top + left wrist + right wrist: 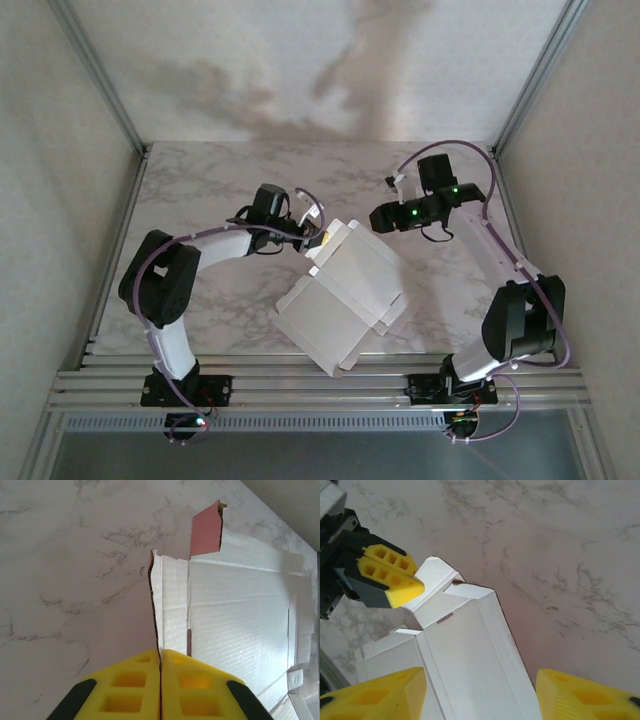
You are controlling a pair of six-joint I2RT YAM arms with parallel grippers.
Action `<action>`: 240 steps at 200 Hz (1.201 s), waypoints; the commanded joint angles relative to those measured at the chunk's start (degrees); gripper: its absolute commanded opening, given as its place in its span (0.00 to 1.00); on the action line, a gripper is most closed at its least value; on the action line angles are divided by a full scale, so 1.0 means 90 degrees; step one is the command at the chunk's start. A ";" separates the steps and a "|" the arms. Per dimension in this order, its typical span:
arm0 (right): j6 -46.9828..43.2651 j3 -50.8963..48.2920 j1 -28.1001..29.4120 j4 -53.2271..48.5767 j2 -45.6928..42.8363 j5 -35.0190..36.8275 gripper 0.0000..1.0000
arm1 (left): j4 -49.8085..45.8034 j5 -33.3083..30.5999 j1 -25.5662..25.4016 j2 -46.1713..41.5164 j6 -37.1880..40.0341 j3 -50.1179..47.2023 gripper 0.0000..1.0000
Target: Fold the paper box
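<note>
The paper box (345, 295) lies unfolded in the middle of the marble table, white side up, with creased panels and raised flaps. My left gripper (318, 240) is shut on a side flap at the box's far-left corner. In the left wrist view its yellow fingertips (161, 652) pinch the thin card edge (155, 605), and a pink flap (205, 530) stands up beyond the white panel (240, 615). My right gripper (383, 217) hovers open over the box's far-right edge. Its fingers (375, 695) straddle the white panel (470, 655), apart from it, and the left gripper (400, 587) shows ahead.
The marble table top (220, 180) extends behind and to both sides of the box. Aluminium frame rails (300, 385) run along the near edge and up the side walls. The box's near corner reaches that front rail.
</note>
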 commanded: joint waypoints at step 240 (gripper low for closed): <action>0.0191 -0.0830 0.0001 -0.0096 -0.0593 -0.0711 0.44 | 0.1856 0.0400 -0.0202 -0.0785 0.0883 -0.1100 0.00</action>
